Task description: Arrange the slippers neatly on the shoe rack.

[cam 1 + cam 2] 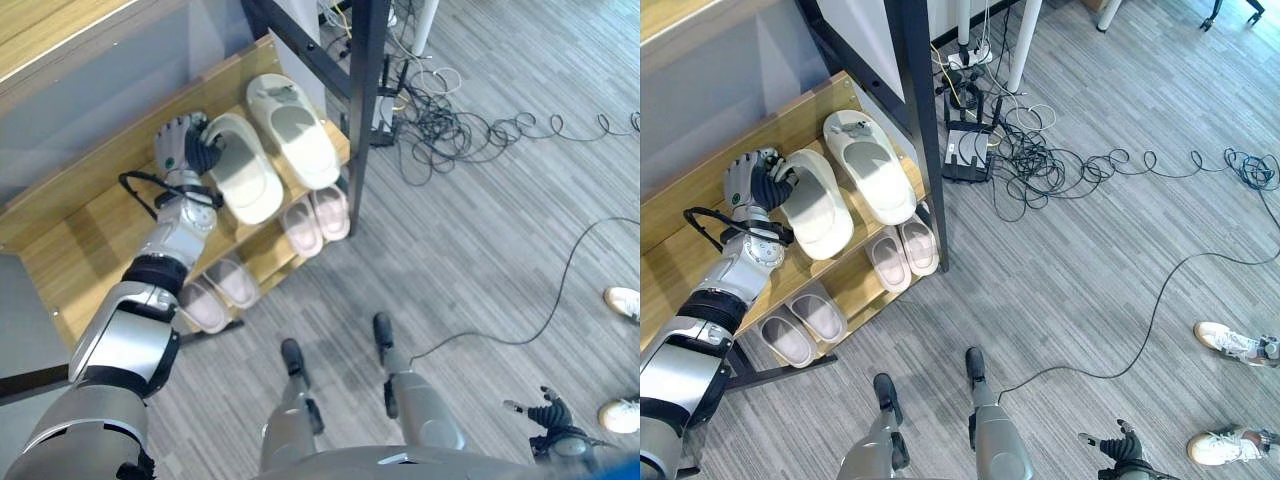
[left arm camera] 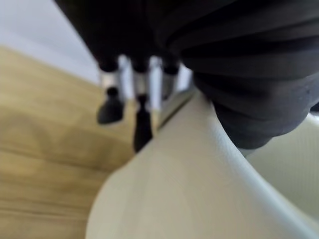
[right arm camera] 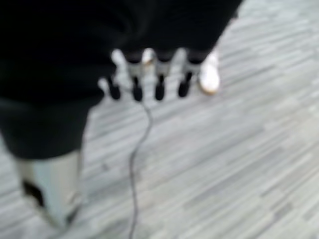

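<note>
The left hand (image 1: 184, 142) gripped the near cream slipper (image 1: 243, 172) on the top shelf (image 1: 95, 230), beside its twin (image 1: 294, 130). I thought nudging it straight came next.

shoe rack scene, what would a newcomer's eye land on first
The left hand grips a cream slipper on the wooden shoe rack's top shelf, beside its mate. Two smaller pinkish pairs sit on the lower shelf, and a tangle of cables sprawls over the floor nearby.
</note>
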{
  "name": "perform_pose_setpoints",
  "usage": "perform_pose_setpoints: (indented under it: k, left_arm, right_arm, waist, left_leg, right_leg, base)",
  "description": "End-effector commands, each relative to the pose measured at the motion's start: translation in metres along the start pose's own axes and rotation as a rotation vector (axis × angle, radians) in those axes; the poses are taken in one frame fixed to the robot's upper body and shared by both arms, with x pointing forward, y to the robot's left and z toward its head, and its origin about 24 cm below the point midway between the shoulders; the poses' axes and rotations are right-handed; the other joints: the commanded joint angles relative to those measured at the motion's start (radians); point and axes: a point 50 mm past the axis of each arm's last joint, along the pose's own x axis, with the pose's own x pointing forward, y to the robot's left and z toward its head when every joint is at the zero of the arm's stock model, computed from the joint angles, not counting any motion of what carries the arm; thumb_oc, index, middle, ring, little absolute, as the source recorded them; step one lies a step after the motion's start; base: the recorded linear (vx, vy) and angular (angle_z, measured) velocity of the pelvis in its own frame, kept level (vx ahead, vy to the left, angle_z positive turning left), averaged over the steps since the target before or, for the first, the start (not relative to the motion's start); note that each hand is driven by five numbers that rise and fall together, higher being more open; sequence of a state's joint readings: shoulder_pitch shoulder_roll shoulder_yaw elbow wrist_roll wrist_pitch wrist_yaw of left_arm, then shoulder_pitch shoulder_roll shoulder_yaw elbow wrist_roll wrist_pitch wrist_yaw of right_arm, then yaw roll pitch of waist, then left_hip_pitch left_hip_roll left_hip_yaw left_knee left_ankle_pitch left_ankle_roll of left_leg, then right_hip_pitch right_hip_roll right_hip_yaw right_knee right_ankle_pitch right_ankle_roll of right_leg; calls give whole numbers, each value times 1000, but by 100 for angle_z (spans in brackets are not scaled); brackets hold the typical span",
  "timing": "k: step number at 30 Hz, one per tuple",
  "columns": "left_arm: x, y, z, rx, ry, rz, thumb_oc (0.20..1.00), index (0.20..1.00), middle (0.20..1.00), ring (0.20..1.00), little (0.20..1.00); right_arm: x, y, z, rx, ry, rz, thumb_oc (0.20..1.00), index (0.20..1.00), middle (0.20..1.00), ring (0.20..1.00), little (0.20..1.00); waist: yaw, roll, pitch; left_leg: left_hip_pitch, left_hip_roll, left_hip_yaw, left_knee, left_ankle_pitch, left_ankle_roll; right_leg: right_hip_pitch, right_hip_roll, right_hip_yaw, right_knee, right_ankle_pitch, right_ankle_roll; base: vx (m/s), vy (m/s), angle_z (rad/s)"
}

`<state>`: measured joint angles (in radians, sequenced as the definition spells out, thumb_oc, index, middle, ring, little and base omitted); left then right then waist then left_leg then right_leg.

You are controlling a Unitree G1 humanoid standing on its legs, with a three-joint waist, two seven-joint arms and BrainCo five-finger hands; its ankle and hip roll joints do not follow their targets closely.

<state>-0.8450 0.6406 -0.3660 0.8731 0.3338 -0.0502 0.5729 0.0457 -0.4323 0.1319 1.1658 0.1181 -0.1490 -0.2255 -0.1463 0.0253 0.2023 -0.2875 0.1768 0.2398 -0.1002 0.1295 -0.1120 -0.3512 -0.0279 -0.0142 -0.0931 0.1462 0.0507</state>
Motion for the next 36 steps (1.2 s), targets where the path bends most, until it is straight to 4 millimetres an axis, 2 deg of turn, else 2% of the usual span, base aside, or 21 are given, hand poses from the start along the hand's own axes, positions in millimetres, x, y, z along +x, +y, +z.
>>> perform_pose_setpoints:
  k: [1,4,8,9,10,11,19,25,26,36]
  left_arm:
    - [19,14,-5,30,76,17,200,200,200,200,200]
    - [23,20,-11,84,92,23,200,200,200,200,200]
    - [23,20,-10,13,112,31,200,200,200,200,200]
    - [24,20,-10,-4,120,32,360,360,360,360,360]
    - [24,19,-10,-18,126,30,576,576,576,576,576]
    - [24,19,-10,-32,131,29,1000,1000,1000,1000,1000]
    - [17,11,-6,-135,118,4,1000,1000,1000,1000,1000]
    - [18,26,7,-207,36,75,1000,1000,1000,1000,1000]
    - [19,35,12,-221,-4,101,1000,1000,1000,1000,1000]
    - [6,35,18,-382,-36,105,1000,1000,1000,1000,1000]
  right_arm:
    - [5,-19,10,27,-27,-54,1000,1000,1000,1000,1000]
    - [5,-18,7,27,-12,-57,1000,1000,1000,1000,1000]
    - [3,-15,-1,29,16,-48,1000,1000,1000,1000,1000]
    - [3,-15,-1,25,16,-45,1000,1000,1000,1000,1000]
    - [3,-14,-1,24,19,-44,1000,1000,1000,1000,1000]
    - [3,-13,-2,27,21,-40,1000,1000,1000,1000,1000]
    - [4,-9,4,37,-4,-18,1000,1000,1000,1000,1000]
    - [1,-2,3,28,-20,29,1000,1000,1000,1000,1000]
    - [0,-5,-2,40,2,31,1000,1000,1000,1000,1000]
    - [1,-11,-3,38,7,35,1000,1000,1000,1000,1000]
  waist:
    - [-17,44,12]
    - [-19,43,12]
    - [-21,40,10]
    - [-22,39,9]
    - [-22,38,7]
    - [-22,37,6]
    - [-12,42,4]
    - [1,49,3]
    - [5,49,6]
    - [15,49,2]
  left_leg:
    - [-20,71,-36,13,27,-39]
    - [-24,76,-34,13,30,-42]
    - [-26,80,-35,13,28,-44]
    - [-26,81,-32,13,29,-45]
    - [-26,82,-31,13,28,-45]
    - [-26,83,-32,13,27,-46]
    - [-24,77,-40,13,26,-43]
    - [-33,68,-57,13,29,-43]
    - [-34,67,-62,13,29,-42]
    - [-35,60,-70,13,29,-40]
  right_leg:
    - [-107,-33,-6,178,-131,65]
    - [-114,-29,-6,176,-127,66]
    - [-116,-24,-8,173,-128,65]
    - [-117,-23,-7,172,-126,65]
    - [-118,-22,-7,171,-126,65]
    - [-119,-22,-8,170,-125,65]
    - [-110,-25,-20,172,-131,60]
    - [-102,-28,-32,171,-134,57]
    - [-98,-29,-36,172,-135,55]
    - [-89,-31,-40,173,-138,53]
  base:
    - [13,-39,-2]
    - [17,-39,-3]
    - [6,-9,0]
    - [0,0,0]
    - [0,0,0]
    - [0,0,0]
    - [0,0,0]
    - [-7,2,1]
    - [-22,5,5]
    - [-3,1,0]
